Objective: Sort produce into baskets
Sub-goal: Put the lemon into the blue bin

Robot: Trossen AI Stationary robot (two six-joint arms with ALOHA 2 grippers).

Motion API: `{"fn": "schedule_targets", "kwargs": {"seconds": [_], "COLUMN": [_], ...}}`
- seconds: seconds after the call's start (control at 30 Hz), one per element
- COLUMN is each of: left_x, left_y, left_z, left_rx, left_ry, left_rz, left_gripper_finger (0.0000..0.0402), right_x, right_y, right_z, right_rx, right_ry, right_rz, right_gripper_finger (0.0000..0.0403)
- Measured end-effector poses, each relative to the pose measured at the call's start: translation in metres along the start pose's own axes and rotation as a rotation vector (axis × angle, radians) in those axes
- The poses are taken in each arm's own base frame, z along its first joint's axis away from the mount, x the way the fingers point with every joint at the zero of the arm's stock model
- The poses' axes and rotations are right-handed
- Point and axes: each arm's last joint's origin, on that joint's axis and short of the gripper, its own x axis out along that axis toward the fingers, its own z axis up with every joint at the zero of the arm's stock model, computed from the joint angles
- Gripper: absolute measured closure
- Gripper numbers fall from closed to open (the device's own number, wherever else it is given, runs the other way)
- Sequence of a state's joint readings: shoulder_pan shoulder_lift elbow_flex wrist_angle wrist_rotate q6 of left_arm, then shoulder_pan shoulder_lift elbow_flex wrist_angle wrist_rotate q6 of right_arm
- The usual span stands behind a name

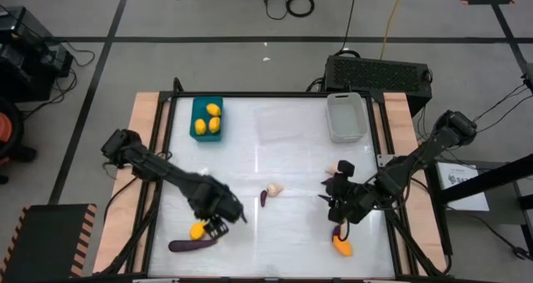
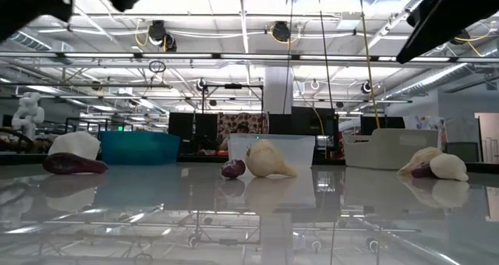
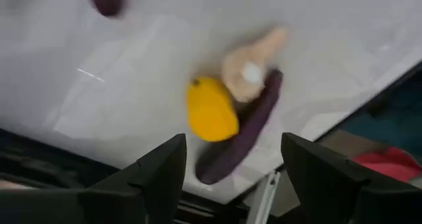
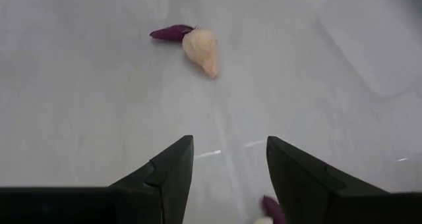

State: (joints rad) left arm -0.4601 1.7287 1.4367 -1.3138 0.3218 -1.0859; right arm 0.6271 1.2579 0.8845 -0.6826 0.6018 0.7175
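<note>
The left gripper (image 1: 218,225) hangs over the near left part of the table (image 1: 291,162), its fingers (image 3: 155,178) spread apart with nothing between them. Just below it lie a yellow oval (image 3: 211,110), a cream bulb (image 3: 249,69) and a long purple eggplant (image 3: 241,133), all bunched together and touching near the table's front edge.

The right gripper (image 1: 336,201) hovers over the right side, its fingers (image 4: 165,174) also apart and empty. A cream bulb with a small purple piece (image 4: 173,32) beside it sits mid-table, ahead of that gripper. An orange oval (image 1: 342,245) lies near the front right.

At the far side, the teal bin (image 1: 207,119) holds three yellow ovals. The white-grey bin (image 1: 346,116) stands far right, with a barely visible clear tray (image 1: 279,123) between them.
</note>
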Motion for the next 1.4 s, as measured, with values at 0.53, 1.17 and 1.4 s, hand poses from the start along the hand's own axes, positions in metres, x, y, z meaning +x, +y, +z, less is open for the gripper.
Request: {"fn": "schedule_targets", "kwargs": {"seconds": [0.53, 1.17, 1.4], "left_x": [0.047, 0.082, 0.082], "left_y": [-0.004, 0.009, 0.008], "left_z": [-0.022, -0.016, -0.016], "left_rx": [-0.06, -0.037, -0.035], "left_ry": [-0.007, -0.017, -0.02], "left_rz": [0.045, 0.044, 0.042], "left_gripper_finger": [0.0149, 0.0149, 0.0149], "right_x": [0.01, 0.014, 0.014], "right_y": [-0.01, -0.013, -0.013], "right_z": [0.014, 0.018, 0.018], "right_rx": [-0.021, 0.002, 0.028], "right_ry": [-0.034, -0.003, -0.002], "right_rz": [-0.017, 0.035, 0.035], "right_gripper_finger": [0.0218, 0.0218, 0.0218]}}
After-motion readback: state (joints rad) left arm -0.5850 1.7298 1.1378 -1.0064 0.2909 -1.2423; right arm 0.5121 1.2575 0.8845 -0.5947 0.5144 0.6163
